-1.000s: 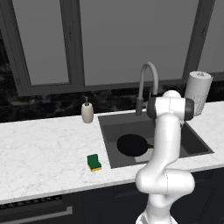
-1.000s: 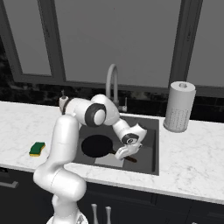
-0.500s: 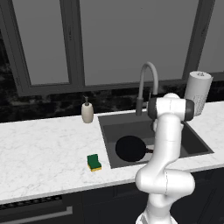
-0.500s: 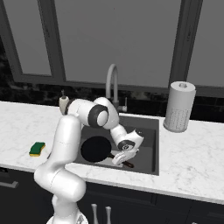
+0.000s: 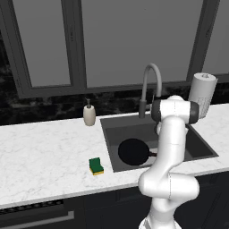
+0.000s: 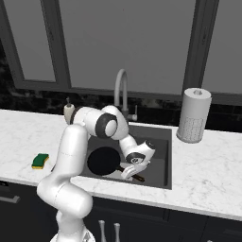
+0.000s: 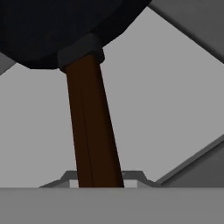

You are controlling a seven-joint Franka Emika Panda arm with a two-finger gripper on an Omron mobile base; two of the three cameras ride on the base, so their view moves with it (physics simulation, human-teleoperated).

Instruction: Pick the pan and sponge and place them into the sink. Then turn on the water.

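White marble desk runs across the front, dark window panes behind; at far left of the working area, in the left base view, the sponge lies flat on the desk, green face up with a yellow edge, near the sink's left rim but apart from it; in the right base view the same sponge sits well left of the arm; behind it, against the dark back wall, a beige soap bottle stands upright just beside the sink's back-left corner.

Sink next, a dark grey basin set into the desk; the pan is inside it, black and round, toward the front-left of the basin, handle pointing right; whether it rests on the bottom or hangs just above it cannot be told; right base view shows the pan with its brown handle running toward the hand, which reaches low into the basin and is clenched on that handle; hand view has the handle passing straight down between the fingertips, pan body at the top.

Grey gooseneck faucet rises behind the sink; no stream from it; white paper-towel roll stands upright on the desk at far right.
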